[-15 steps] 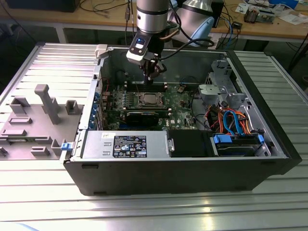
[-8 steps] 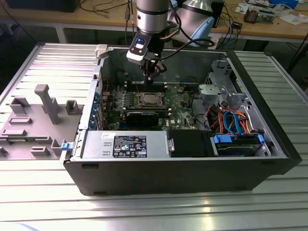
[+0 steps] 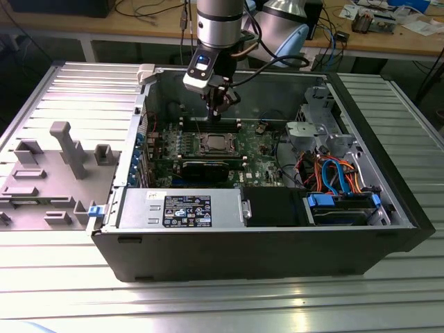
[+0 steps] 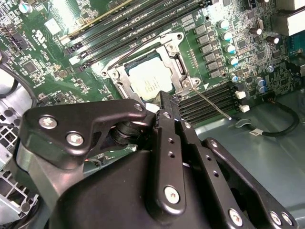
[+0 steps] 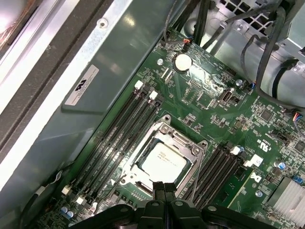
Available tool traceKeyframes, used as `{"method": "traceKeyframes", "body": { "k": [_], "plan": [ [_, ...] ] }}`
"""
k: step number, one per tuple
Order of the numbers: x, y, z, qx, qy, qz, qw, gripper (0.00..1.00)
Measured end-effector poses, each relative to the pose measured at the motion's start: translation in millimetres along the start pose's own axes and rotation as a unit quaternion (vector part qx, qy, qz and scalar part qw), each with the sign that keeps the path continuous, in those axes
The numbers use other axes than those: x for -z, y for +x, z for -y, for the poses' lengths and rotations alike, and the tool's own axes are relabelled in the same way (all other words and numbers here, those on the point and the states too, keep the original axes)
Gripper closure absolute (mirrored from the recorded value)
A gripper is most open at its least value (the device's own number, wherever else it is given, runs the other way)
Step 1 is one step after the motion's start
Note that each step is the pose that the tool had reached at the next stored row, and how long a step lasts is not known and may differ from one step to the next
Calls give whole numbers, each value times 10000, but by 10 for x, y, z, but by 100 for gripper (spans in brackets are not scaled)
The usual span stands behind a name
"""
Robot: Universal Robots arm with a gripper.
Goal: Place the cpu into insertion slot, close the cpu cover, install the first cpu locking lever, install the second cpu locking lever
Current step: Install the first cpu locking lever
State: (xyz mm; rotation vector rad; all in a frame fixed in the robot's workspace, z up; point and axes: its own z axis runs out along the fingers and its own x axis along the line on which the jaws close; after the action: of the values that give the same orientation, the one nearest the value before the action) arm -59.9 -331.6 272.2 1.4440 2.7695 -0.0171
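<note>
Gripper (image 3: 217,113) hangs just above the socket on the motherboard (image 3: 260,156) inside the open computer case (image 3: 243,243). In the first wrist view its tips are pressed together with nothing between them. The cpu (image 5: 163,161) lies in the socket, with the cpu cover (image 5: 183,145) folded down around it. 1 thin locking lever (image 4: 212,103) juts free beside the socket. My worry is that the narrow tips could slip off that springy wire, letting it snap back or scrape the memory slots (image 5: 217,167) close by.
</note>
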Motion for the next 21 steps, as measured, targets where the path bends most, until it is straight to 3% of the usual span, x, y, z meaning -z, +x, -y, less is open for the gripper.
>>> {"method": "traceKeyframes", "body": {
  "k": [8,14,21],
  "plan": [
    [0,1,2,187,-4,0,9998,89],
    [0,2,3,482,-11,0,9988,89],
    [0,2,4,500,-11,0,9987,89]
  ]
}}
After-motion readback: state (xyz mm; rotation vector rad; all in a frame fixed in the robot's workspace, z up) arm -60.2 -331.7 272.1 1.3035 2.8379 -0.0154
